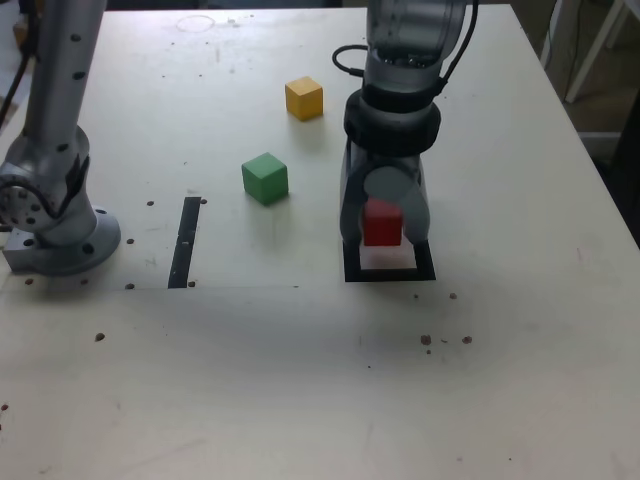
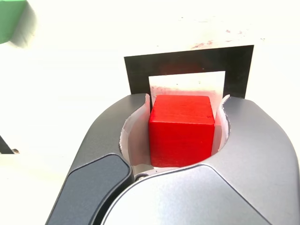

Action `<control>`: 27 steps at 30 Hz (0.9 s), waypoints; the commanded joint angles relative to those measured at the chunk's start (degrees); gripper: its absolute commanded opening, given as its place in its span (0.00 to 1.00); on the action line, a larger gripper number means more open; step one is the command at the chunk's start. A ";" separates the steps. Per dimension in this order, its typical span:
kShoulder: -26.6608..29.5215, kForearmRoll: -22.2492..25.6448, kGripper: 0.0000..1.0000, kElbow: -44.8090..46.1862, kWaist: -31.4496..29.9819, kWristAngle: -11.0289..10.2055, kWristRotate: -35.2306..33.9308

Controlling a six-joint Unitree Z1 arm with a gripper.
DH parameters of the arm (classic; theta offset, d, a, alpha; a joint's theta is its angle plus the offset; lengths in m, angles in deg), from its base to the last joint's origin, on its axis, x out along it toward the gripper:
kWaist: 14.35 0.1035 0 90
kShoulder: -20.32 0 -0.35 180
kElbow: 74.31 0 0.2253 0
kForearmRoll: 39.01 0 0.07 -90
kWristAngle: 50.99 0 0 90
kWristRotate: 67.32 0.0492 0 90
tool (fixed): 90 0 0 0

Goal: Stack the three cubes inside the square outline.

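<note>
Exterior view: my gripper point(image 1: 384, 238) is clamped on the red cube point(image 1: 382, 224), at the square outline point(image 1: 390, 275), right of centre; can't tell if seated. Green cube point(image 1: 265, 179) left of centre, yellow cube point(image 1: 304, 99) upper middle. No stack; both still to add.

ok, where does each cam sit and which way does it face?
Exterior view: off the arm, above table height, looking down across the table toward its far edge; the arm and its fingers show, plus a second arm-like body at the exterior view's left.
Wrist view: on the wrist, looking along the fingers down at the table; only the fingers and their housing show.
Shared: red cube, black square outline, green cube.
</note>
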 commanded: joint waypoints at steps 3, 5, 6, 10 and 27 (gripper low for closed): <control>-0.47 -0.67 0.31 0.28 -0.11 0.41 -0.06; -0.60 -0.99 0.31 0.45 -0.11 0.58 -0.06; -0.64 -1.12 0.31 0.53 -0.11 0.65 -0.06; -0.73 -1.33 0.32 0.76 -0.11 0.76 0.04; -0.93 -2.54 1.00 1.45 -0.10 2.10 3.16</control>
